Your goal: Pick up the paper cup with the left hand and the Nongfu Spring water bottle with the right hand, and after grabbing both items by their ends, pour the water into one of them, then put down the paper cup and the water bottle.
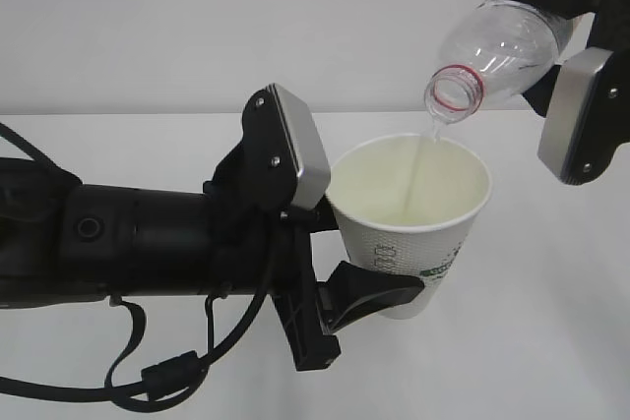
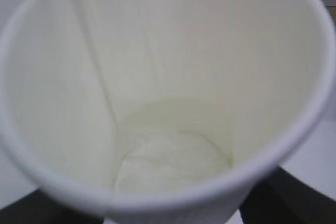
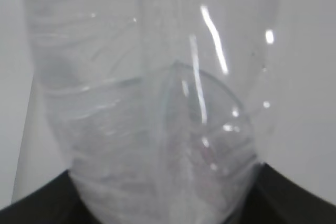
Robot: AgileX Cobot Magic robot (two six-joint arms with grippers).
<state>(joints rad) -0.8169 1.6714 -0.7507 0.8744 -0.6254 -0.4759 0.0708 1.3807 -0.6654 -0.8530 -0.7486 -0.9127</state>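
clear ribbed bottle [image 3: 152, 103] fills view, close up

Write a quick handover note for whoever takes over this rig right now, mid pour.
Left end effector: shut on the cup, held upright off the table.
Right end effector: shut on the bottle, tilted mouth-down over the cup.
Done: both picked up; water is streaming into the cup, a shallow pool at its bottom.
Left: finish the pour, right the bottle, set both down.
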